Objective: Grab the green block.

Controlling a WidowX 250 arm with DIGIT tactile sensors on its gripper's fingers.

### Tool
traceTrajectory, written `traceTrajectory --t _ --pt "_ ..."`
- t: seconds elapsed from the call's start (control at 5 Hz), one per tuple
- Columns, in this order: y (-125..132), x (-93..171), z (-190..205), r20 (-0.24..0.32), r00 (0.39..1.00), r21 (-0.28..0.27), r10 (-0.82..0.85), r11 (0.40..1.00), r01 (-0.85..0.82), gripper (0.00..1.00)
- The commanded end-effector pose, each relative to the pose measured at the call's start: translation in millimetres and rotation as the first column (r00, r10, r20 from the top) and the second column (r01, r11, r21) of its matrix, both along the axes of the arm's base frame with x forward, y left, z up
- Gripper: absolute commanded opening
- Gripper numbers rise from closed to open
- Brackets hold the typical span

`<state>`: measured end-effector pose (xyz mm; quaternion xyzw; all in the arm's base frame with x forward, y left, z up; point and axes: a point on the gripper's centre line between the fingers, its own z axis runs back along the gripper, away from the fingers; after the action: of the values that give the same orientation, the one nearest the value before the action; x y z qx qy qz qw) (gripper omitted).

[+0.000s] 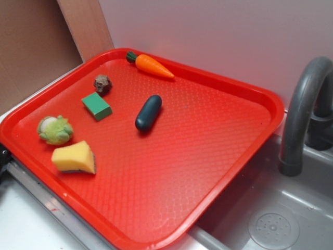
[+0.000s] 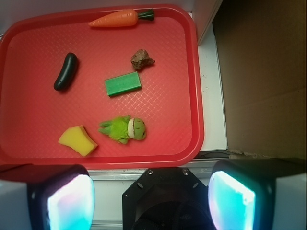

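We saw the gripper (image 2: 151, 201) with its fingers (image 2: 72, 203) spread wide and empty, hanging over the near rim of the red tray (image 2: 194, 96). Beyond it lay the leafy toy (image 2: 124, 128) and the sponge (image 2: 78, 140). The green block (image 2: 123, 84) sat flat mid-tray, apart from everything (the brown lump (image 2: 141, 59) was nearest). Farther off lay the dark capsule (image 2: 65, 71) and the carrot (image 2: 120, 18).

In the wrist view the gripper's (image 2: 151, 203) fingers (image 2: 72, 201) run off the bottom edge, blurred. The exterior view crops the faucet (image 1: 304, 114) at the right edge.
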<state>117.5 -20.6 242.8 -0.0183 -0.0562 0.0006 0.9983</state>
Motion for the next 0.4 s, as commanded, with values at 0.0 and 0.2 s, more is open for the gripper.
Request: traceTrajectory --t 0.0,0.2 --pt "0.0 0.0 0.0 0.000 1.000 0.000 0.000 1.000 0.000 1.00" --pt "0.0 0.1 -0.7 0.002 1.000 0.001 0.001 1.000 -0.001 1.00"
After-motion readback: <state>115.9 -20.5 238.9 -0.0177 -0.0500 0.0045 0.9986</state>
